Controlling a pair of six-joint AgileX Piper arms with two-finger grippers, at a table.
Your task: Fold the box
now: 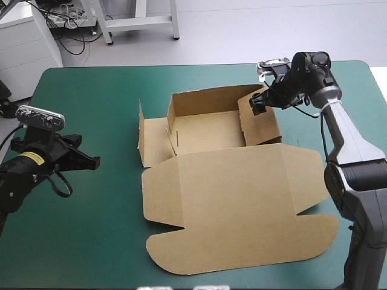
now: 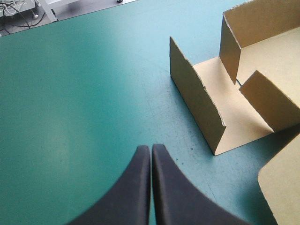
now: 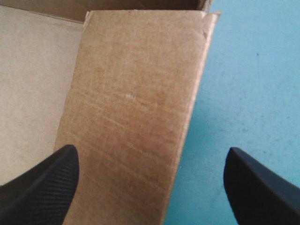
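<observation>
Right gripper [image 1: 260,104] [image 3: 150,154]: the black fingers are spread wide. They straddle the raised right-hand wall [image 1: 261,124] [image 3: 136,117] of the box [image 1: 208,130]. The wall's top edge lies between the fingers, and no contact is visible on either side.

Left gripper [image 1: 91,162] [image 2: 151,152]: the black fingers are pressed together into one point. It holds nothing and hovers over bare cover near the table's left edge, well apart from the box [image 2: 220,108].

The brown box sits around the middle of the table. Its back wall [image 1: 208,99] and right wall stand up around the tray floor. At the tray's left side a side panel lies flat on the cover, with its outer flap [image 1: 141,130] [image 2: 194,98] upright. The lid [image 1: 236,205] lies flat, reaching toward the table's near edge.

Surface: the teal-green cover [image 1: 91,103] [image 2: 84,93] [image 3: 253,84] is smooth, with faint scuff marks ahead of the left gripper.
</observation>
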